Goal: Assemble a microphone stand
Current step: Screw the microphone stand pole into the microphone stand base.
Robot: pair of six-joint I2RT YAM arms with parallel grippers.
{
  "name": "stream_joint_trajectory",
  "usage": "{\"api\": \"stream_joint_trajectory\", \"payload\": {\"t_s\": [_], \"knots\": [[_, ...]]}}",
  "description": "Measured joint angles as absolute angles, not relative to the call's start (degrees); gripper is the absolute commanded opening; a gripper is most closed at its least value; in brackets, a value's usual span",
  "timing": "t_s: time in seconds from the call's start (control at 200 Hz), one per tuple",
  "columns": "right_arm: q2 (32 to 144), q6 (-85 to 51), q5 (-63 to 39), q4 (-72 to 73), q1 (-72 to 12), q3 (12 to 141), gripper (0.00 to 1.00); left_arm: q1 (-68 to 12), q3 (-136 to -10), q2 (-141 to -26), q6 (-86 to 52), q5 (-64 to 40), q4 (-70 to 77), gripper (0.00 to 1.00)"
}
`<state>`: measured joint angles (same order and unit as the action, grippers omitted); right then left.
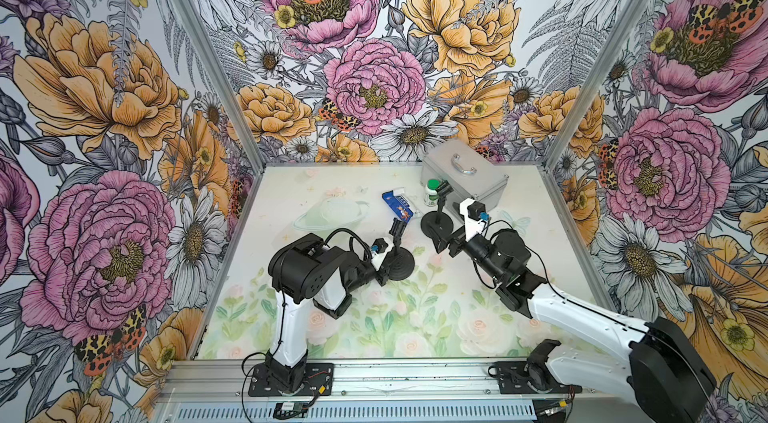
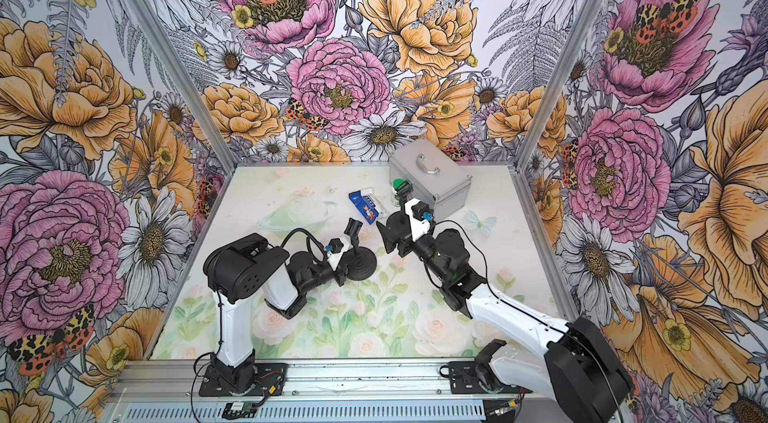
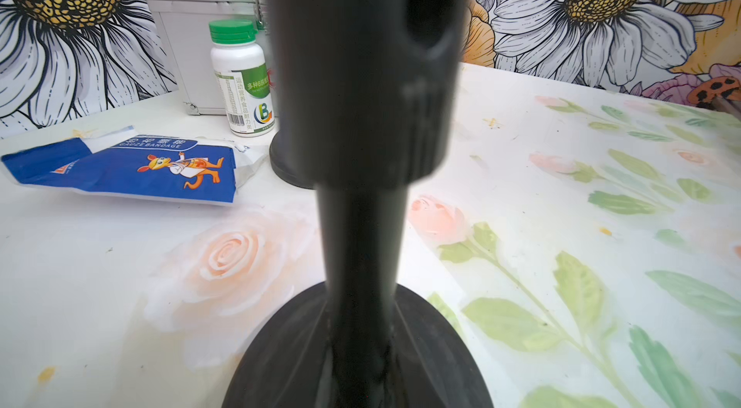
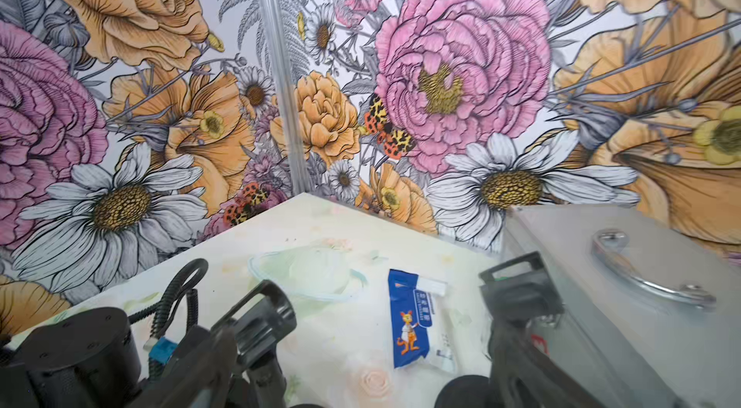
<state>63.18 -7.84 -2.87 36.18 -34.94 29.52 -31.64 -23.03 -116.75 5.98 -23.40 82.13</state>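
Note:
Two black microphone stands are on the table. The nearer stand (image 1: 400, 263) rests on its round base (image 3: 357, 354), with its pole (image 3: 361, 233) leaning toward a clip (image 1: 397, 229) at the top. My left gripper (image 1: 383, 274) is low on that stand's pole, just above the base, and shut on it; its fingers are hidden in the left wrist view. The second stand (image 1: 437, 224) stands in front of the silver case, its clip (image 4: 517, 293) blurred. My right gripper (image 1: 446, 245) is open high up in front of the second stand, holding nothing.
A silver case (image 1: 465, 175) with a handle sits at the back right. A white bottle with a green cap (image 1: 432, 191) stands beside it. A blue gauze-bandage packet (image 1: 397, 204) lies just left of the second stand.

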Motion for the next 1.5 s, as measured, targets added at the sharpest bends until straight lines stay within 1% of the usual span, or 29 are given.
{"api": "stream_joint_trajectory", "payload": {"t_s": [0.08,0.155,0.225,0.405,0.605,0.751,0.851,0.866,0.926,0.966,0.991,1.071,1.126,1.181,1.291,1.376,1.446,1.501], "knots": [[61.78,-5.87,-3.09,33.52,-34.92,29.54,1.00,-31.64,-23.03,-116.75,5.98,-23.40,82.13,0.20],[63.46,-3.68,-5.34,30.44,-34.96,29.85,1.00,-31.64,-23.03,-116.75,5.98,-23.40,82.13,0.20],[67.24,-1.83,-8.19,28.99,-35.03,30.13,1.00,-31.64,-23.03,-116.75,5.98,-23.40,82.13,0.20],[79.75,2.92,-15.86,30.74,-35.18,31.46,1.00,-31.64,-23.03,-116.75,5.98,-23.42,82.13,0.20],[89.08,6.52,-26.46,30.83,-34.79,40.49,0.92,-31.64,-23.03,-116.75,5.98,-23.42,82.13,0.20],[92.84,6.52,-30.35,33.08,-34.79,42.83,0.88,-31.64,-23.03,-116.77,6.00,-23.42,82.13,0.20],[94.37,6.04,-30.98,34.83,-34.79,42.70,0.80,-31.64,-23.03,-116.75,6.00,-23.42,82.13,0.20],[94.54,6.09,-31.00,35.14,-34.79,42.65,0.77,-31.64,-23.03,-116.75,5.98,-23.42,82.13,0.20],[94.89,5.85,-31.31,36.03,-34.79,42.61,0.69,-31.64,-23.03,-116.75,5.98,-23.42,82.13,0.20],[95.15,5.32,-31.44,36.73,-34.79,42.61,0.66,-31.64,-23.03,-116.75,5.93,-23.44,82.13,0.20],[95.42,5.10,-31.35,37.15,-34.79,42.63,0.62,-31.64,-23.03,-116.77,5.98,-23.42,82.11,0.20],[96.27,4.54,-31.33,38.92,-34.52,42.63,0.55,-31.64,-23.03,-116.77,6.00,-23.44,82.13,0.20],[96.64,4.49,-31.31,39.53,-34.41,42.65,0.52,-31.64,-23.03,-116.75,6.00,-23.44,82.13,0.20],[96.90,4.19,-31.33,39.94,-34.41,42.65,0.44,-31.64,-23.03,-116.75,5.98,-23.42,82.11,0.20],[97.36,4.21,-32.12,40.62,-34.50,42.68,0.36,-31.64,-23.09,-116.77,5.93,-23.42,82.08,0.20],[97.80,3.92,-32.69,41.47,-34.57,42.68,0.32,-31.64,-23.14,-116.75,5.93,-23.40,81.95,0.20],[98.28,3.77,-32.86,42.35,-34.72,42.68,0.26,-31.64,-23.20,-116.77,5.89,-23.38,81.93,0.20],[98.50,3.27,-32.77,43.13,-35.07,42.63,0.18,-31.64,-23.20,-116.77,5.76,-23.35,81.93,0.20]]}}
